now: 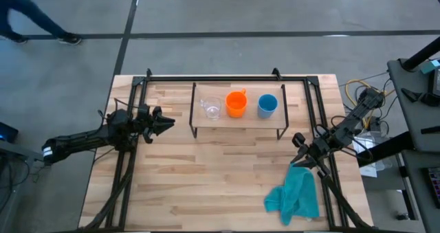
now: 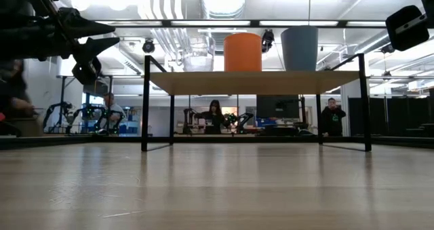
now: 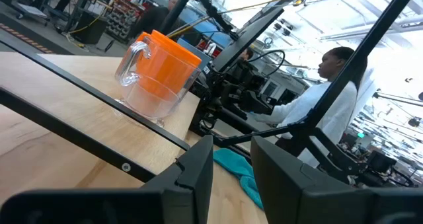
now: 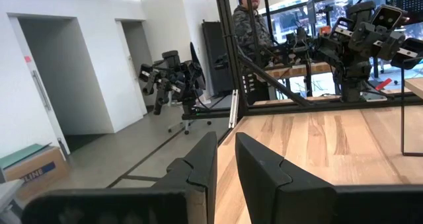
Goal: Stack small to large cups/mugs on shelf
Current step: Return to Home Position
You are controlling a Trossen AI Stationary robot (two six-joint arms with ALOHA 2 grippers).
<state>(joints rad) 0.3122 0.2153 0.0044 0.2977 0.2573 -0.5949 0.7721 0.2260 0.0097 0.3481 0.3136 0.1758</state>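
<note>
Three cups stand in a row on the light-wood shelf [image 1: 237, 125] at the table's far middle: a clear cup [image 1: 211, 109], an orange cup with a handle [image 1: 236, 104] and a blue cup [image 1: 267, 105]. The low view shows them on the shelf board [image 2: 261, 81]: the clear cup [image 2: 199, 57], the orange cup [image 2: 243, 52] and the blue cup [image 2: 299, 48]. My left gripper [image 1: 167, 123] hovers left of the shelf, narrowly open and pointing at it. In its wrist view the clear cup [image 3: 142, 95] overlaps the orange cup [image 3: 170, 55]. My right gripper [image 1: 298, 141] hovers right of the shelf, narrowly open and empty.
A teal cloth [image 1: 295, 195] lies crumpled at the table's near right. A black frame [image 1: 227, 78] runs around the table, its bars passing close under both arms. People stand in the room beyond the table [image 2: 331, 118]. Bare wood lies in front of the shelf [image 1: 227, 171].
</note>
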